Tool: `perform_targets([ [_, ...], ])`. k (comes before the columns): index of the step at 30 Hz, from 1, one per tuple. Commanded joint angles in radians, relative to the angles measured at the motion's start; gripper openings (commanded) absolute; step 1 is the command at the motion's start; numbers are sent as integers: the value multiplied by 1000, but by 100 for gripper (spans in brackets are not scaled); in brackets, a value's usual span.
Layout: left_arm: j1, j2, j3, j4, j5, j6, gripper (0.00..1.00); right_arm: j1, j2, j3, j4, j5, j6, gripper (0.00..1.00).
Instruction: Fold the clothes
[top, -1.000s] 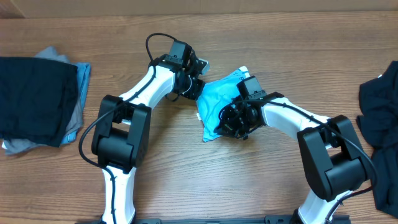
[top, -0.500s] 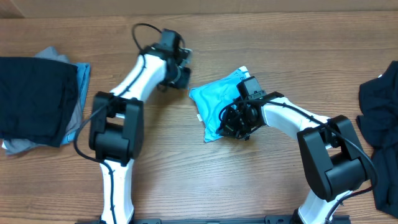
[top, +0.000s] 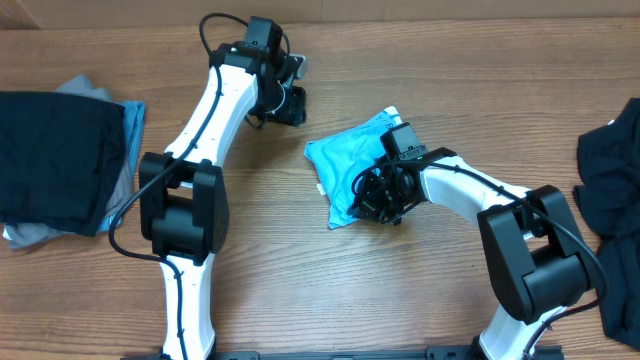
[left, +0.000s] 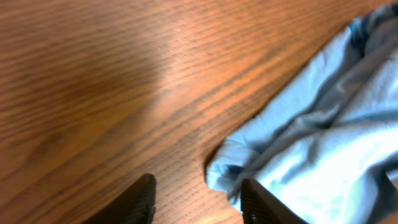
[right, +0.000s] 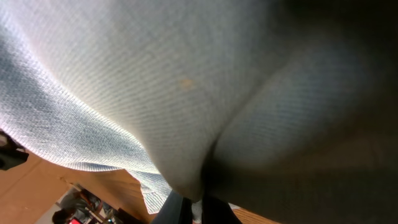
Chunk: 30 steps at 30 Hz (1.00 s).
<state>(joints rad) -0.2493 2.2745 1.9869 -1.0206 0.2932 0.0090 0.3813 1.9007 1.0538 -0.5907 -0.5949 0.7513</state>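
**Cotton garments: folding partly complete**

1. Left zone. A folded stack (top: 55, 160) lies flat at the left edge of the table (top: 450, 80). A black shirt is on top, with grey and blue layers showing at its edges. Judged status: done.

2. Left gripper (top: 288, 100). It hangs over bare wood, up and to the left of the work piece and apart from it. In the left wrist view its fingers (left: 134, 202) are spread, with table grain and a bit of pale blue cloth showing between them. It holds nothing. A corner of pale blue cloth lies just ahead of the tips.

3. Centre zone. The sky-blue T-shirt (top: 345, 160) rests on the table as a compact, uneven packet with a pointed left corner and wrinkled edges. Judged status: mid-fold. The packet is small but not squared.

4. Right gripper (top: 382, 198). It sits on the right lower part of the packet. In the right wrist view cloth fills the frame and gathers into a crease at the fingertips. The fingers are clenched on the shirt fabric.

5. Right zone. A dark heap (top: 610, 170) of crumpled clothing lies at the right edge. Judged status: not started.

6. Remaining work, as judged: flatten and finish the blue packet, move it to the stack, then process the dark heap.
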Motion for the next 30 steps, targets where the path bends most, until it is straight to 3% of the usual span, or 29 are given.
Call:
perform_targets([
  [1,2,22,-24,-11,56,47,50,5,-29,8,5,18,-12,4],
  [10,-18,42,-28,-83,108,127,32,5,-29,8,10,19,-16,4],
  [30,-47,95,-28,-86,100,142,32,5,-29,8,13,18,-18,4],
])
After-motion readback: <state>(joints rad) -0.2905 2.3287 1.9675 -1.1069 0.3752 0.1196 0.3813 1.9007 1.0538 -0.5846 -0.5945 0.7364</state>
